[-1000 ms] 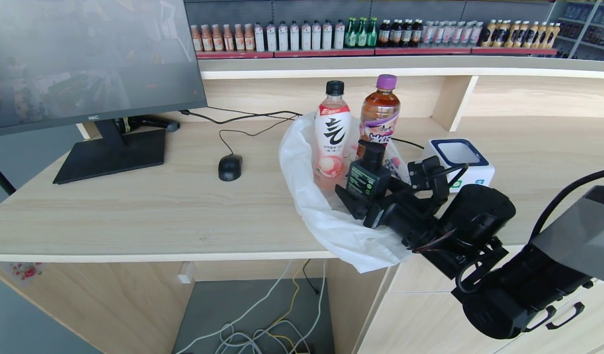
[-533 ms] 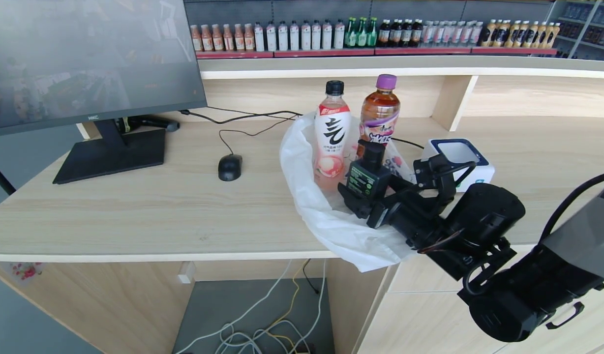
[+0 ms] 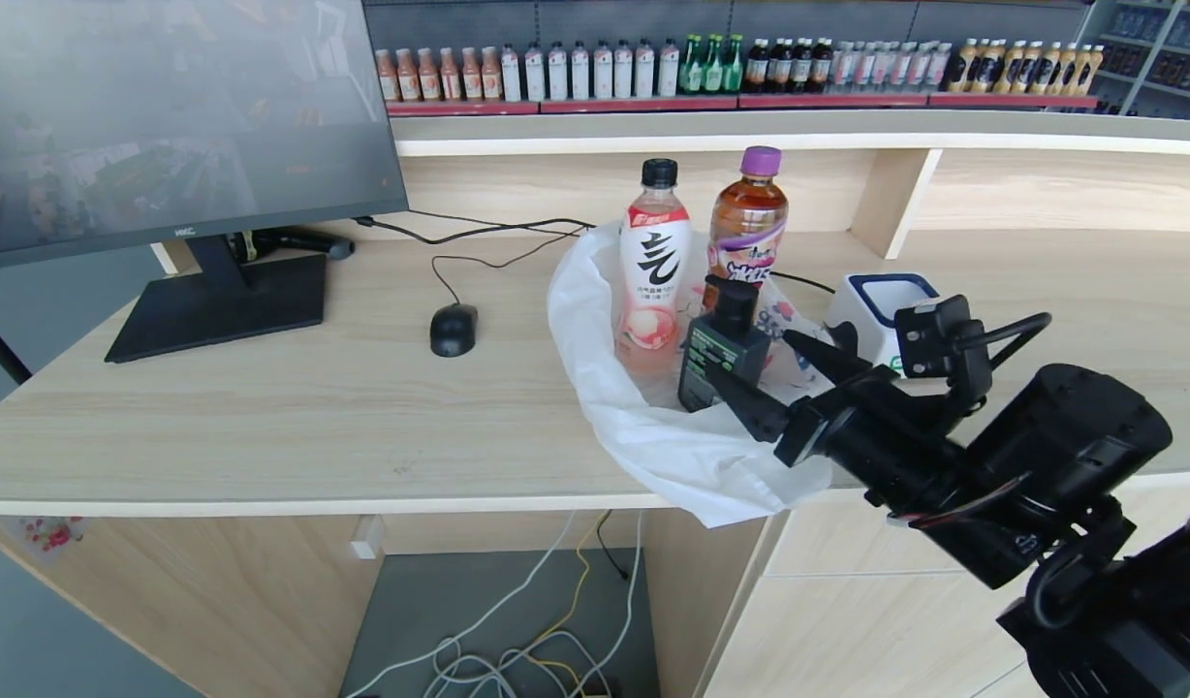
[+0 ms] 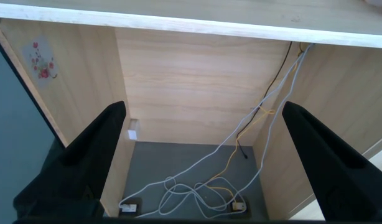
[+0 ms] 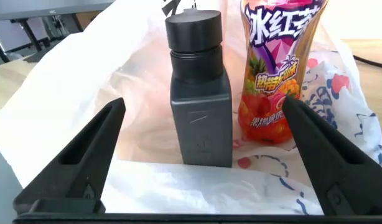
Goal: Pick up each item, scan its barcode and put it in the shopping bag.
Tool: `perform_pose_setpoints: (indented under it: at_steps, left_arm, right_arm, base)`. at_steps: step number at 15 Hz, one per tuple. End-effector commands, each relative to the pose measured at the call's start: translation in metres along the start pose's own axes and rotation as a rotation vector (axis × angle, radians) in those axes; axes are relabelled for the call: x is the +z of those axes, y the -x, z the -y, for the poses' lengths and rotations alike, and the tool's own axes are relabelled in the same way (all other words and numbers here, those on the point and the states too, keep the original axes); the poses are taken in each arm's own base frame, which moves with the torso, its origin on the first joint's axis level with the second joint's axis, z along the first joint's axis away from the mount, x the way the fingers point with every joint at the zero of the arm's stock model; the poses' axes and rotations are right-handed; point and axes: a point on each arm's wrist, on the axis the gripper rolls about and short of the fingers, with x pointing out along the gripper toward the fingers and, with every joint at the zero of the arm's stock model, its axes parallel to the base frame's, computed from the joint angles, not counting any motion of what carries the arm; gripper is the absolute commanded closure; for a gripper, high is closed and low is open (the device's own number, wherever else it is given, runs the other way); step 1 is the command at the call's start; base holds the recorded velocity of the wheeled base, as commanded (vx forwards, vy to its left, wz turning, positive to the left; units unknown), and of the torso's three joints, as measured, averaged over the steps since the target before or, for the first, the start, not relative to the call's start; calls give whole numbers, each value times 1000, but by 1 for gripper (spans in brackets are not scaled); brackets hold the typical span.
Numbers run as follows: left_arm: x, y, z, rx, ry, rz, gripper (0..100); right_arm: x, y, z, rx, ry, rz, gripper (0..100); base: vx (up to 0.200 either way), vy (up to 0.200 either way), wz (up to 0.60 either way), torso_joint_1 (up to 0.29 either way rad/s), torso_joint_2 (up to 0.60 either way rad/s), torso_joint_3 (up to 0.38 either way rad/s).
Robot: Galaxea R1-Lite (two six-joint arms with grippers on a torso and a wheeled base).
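A white shopping bag [image 3: 643, 436] lies open on the wooden counter with three items standing inside. They are a pink bottle with a black cap [image 3: 655, 262], an amber bottle with a purple cap [image 3: 747, 223] and a small dark square bottle [image 3: 723, 344]. My right gripper [image 3: 784, 373] is open, just in front of the dark bottle [image 5: 200, 106] and apart from it. The amber bottle [image 5: 275, 68] stands beside it. My left gripper [image 4: 203, 155] is open in front of the counter, with nothing between its fingers.
A white barcode scanner [image 3: 891, 301] sits on the counter right of the bag. A mouse [image 3: 454, 330] and a monitor [image 3: 183, 116] stand to the left. Cables [image 4: 228, 180] lie on the floor under the counter [image 3: 266, 417].
My right gripper has let go of the dark square bottle, which now stands in the bag, and has drawn back to the right with its fingers open.
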Motion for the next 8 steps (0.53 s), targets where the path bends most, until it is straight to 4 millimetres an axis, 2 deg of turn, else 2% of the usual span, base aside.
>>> perform_pose_setpoints:
  at_steps: [1, 2, 5, 7, 8]
  left_arm:
    - [0, 0, 0, 1, 0, 0, 0]
    - [0, 0, 0, 1, 0, 0, 0]
    - [0, 0, 0, -1, 0, 0, 0]
    - [0, 0, 0, 1, 0, 0, 0]
    - [0, 0, 0, 1, 0, 0, 0]
  right_arm:
    - [23, 36, -2, -7, 7, 28, 0]
    - [27, 46, -1, -16, 9, 27, 0]
    - [38, 109, 11, -112, 37, 14, 0]
    - [36, 146, 5, -124, 44, -8, 0]
    - [45, 153, 3, -126, 55, 39, 0]
  base:
    - [0, 0, 0, 0, 0, 0]
    - [0, 0, 0, 0, 0, 0]
    - [0, 0, 0, 0, 0, 0]
    - [0, 0, 0, 0, 0, 0]
    - [0, 0, 0, 0, 0, 0]
